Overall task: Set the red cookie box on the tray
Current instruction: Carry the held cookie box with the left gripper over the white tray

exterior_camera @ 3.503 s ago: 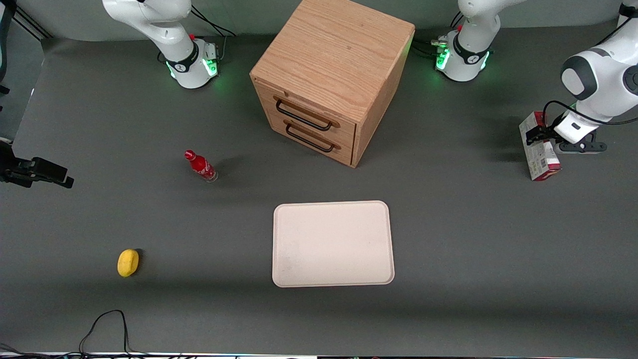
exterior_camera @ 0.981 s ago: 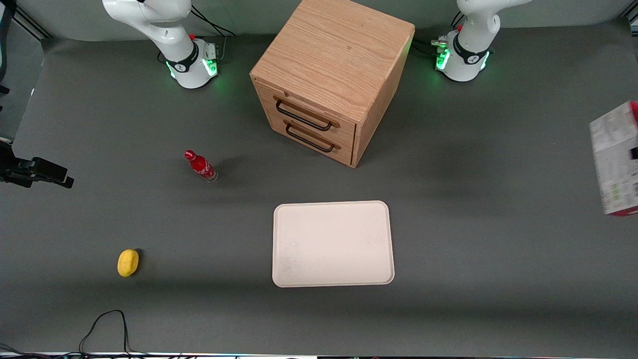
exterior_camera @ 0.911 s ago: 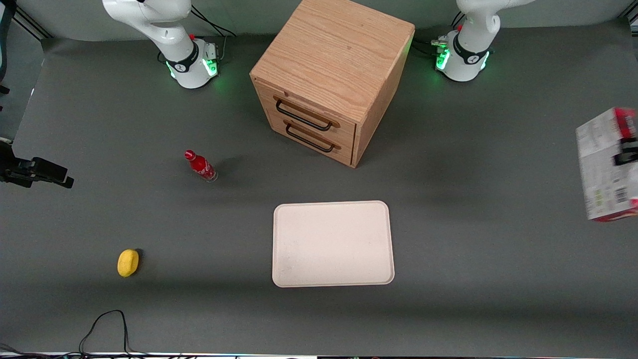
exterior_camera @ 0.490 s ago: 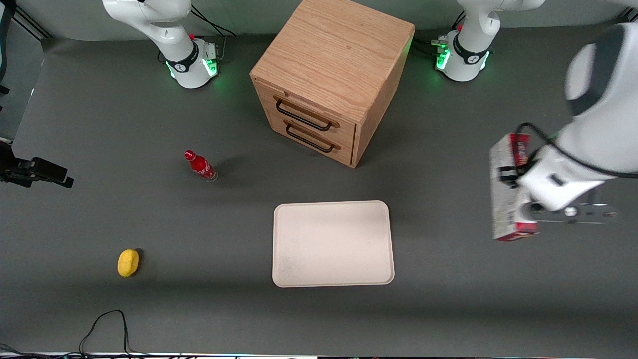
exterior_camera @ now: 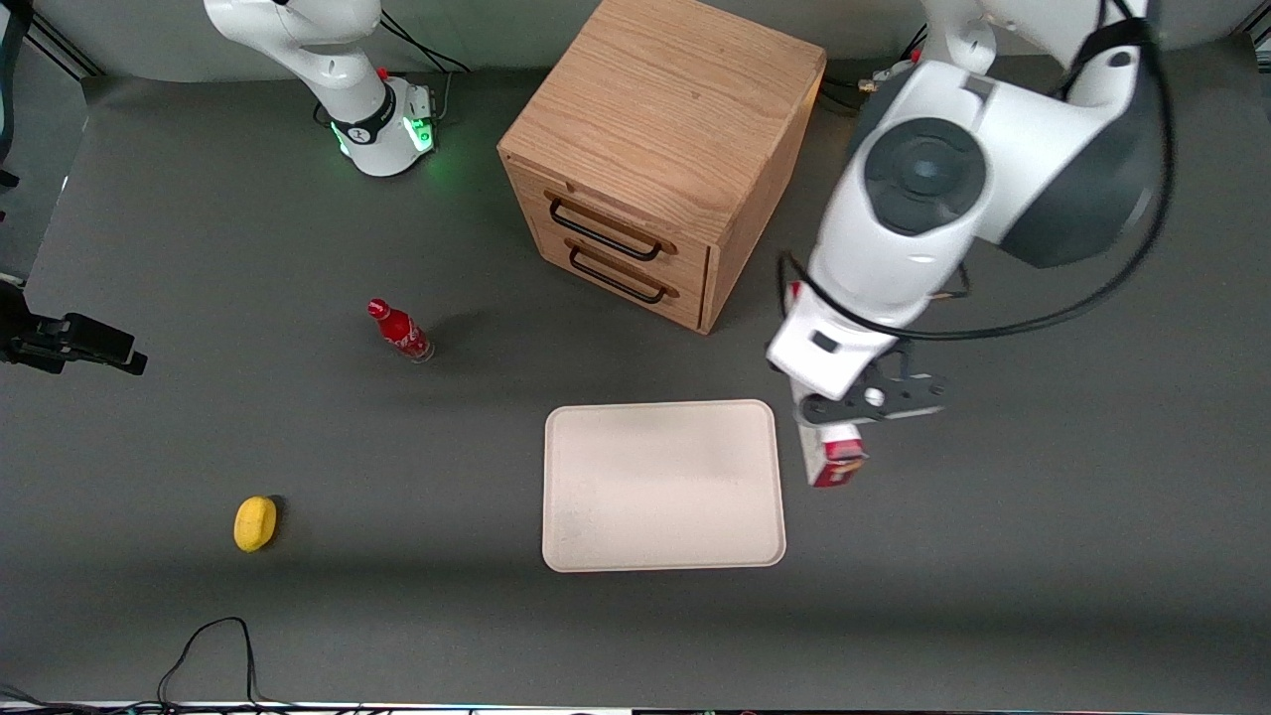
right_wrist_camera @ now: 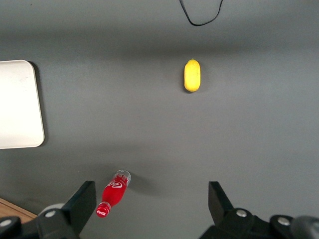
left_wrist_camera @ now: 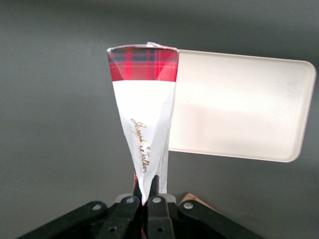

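Observation:
My left gripper (exterior_camera: 816, 407) is shut on the red cookie box (exterior_camera: 832, 463) and holds it on edge above the table. It is just beside the edge of the cream-white tray (exterior_camera: 663, 485) that faces the working arm's end. The arm hides most of the box in the front view. In the left wrist view the gripper (left_wrist_camera: 146, 199) pinches the thin box (left_wrist_camera: 144, 114), which shows a white panel and a red tartan end. The tray (left_wrist_camera: 239, 104) lies bare beside it.
A wooden drawer cabinet (exterior_camera: 660, 149) stands farther from the front camera than the tray. A small red bottle (exterior_camera: 400, 331) and a yellow object (exterior_camera: 255, 522) lie toward the parked arm's end. A black cable (exterior_camera: 209, 645) lies near the front edge.
The left arm has carried the box from the working arm's end of the table in toward the tray, and now holds it just beside the tray's edge.

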Robot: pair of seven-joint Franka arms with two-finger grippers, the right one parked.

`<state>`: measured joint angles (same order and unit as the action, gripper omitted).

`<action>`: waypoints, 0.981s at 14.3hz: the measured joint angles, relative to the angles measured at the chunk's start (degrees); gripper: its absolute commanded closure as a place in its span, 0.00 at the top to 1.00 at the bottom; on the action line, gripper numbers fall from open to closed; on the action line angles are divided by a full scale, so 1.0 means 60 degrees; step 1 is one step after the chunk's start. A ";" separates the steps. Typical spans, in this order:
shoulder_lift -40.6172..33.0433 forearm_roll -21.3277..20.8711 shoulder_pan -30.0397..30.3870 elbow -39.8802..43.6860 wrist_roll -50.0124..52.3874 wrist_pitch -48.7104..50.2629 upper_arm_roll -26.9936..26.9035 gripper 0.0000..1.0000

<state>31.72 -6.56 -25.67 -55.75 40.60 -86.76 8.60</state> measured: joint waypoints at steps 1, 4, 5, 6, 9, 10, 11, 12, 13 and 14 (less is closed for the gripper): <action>0.0079 0.0000 -0.0147 0.0096 0.0160 -0.0042 0.0109 0.00; 0.0220 0.0001 -0.0206 0.0151 0.0244 -0.0362 0.0279 0.00; 0.0354 0.0009 -0.0159 0.0141 0.0243 -0.0543 0.0277 0.00; 0.0570 0.0017 -0.0082 0.0135 0.0237 -0.0774 0.0274 0.00; 0.1510 0.0039 0.0252 0.0125 -0.0090 -0.1248 0.0270 0.00; 0.1805 0.0100 0.0377 0.0121 -0.0222 -0.1321 0.0271 0.00; 0.2061 0.0176 0.0493 0.0115 -0.0312 -0.1430 0.0271 0.00; 0.2298 0.0220 0.0580 0.0104 -0.0390 -0.1584 0.0273 0.00; 0.2526 0.0237 0.0630 0.0078 -0.0426 -0.1839 0.0273 0.00; 0.2723 0.0243 0.0641 0.0001 -0.0434 -0.2124 0.0274 0.00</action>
<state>48.06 -5.10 -21.82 -55.74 37.99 -99.51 10.24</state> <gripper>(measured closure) 0.974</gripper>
